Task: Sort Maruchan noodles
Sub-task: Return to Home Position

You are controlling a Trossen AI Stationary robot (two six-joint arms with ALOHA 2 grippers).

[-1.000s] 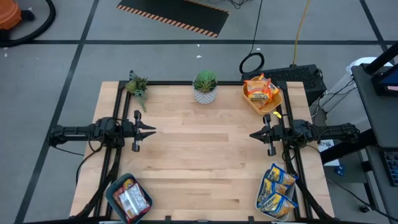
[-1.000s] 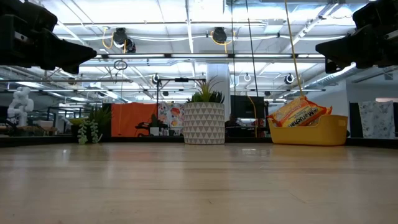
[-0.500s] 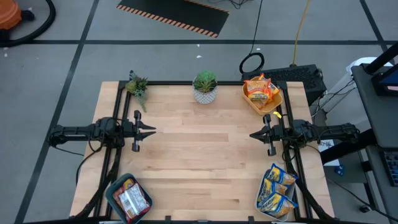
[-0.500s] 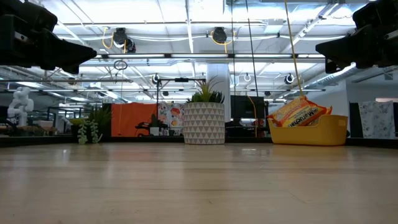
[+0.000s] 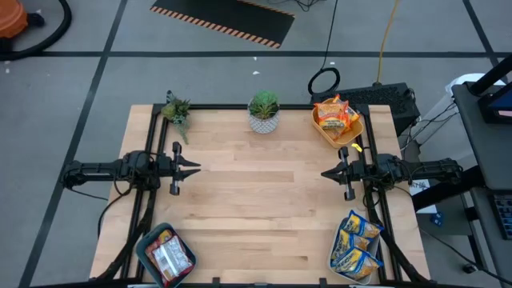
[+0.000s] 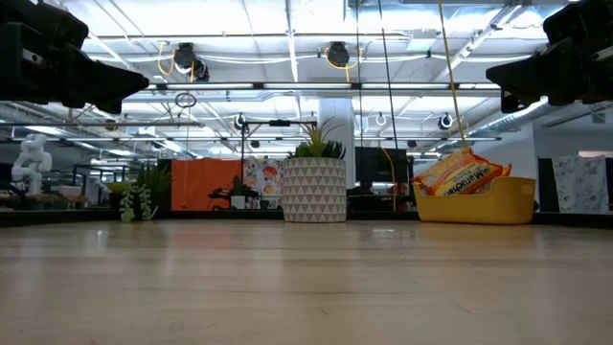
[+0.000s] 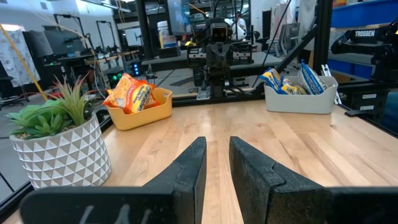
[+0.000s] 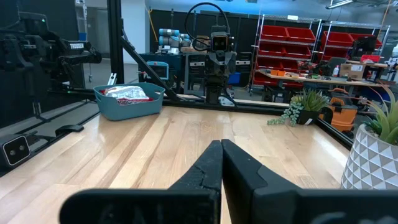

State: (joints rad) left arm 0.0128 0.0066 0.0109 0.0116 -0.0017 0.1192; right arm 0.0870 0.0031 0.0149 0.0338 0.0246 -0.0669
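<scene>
The Maruchan noodles lie sorted in three bins. Orange-yellow packets (image 5: pixel 334 114) fill the yellow bin (image 5: pixel 323 134) at the far right. Blue-and-yellow packets (image 5: pixel 354 242) stand in the pale bin (image 7: pixel 297 103) at the near right. Red packets (image 5: pixel 167 254) lie in the teal bin (image 8: pixel 127 106) at the near left. My left gripper (image 7: pixel 216 142) hovers level over the table's left side, slightly open and with nothing in it. My right gripper (image 8: pixel 221 144) hovers level over the right side, shut and without a load. The two point at each other.
A potted plant in a white patterned pot (image 5: pixel 264 113) stands at the far edge's middle. A small green sprig (image 5: pixel 178 112) sits at the far left corner. The bare wooden tabletop (image 5: pixel 256 200) stretches between the two grippers. Black frame rails run along the table's sides.
</scene>
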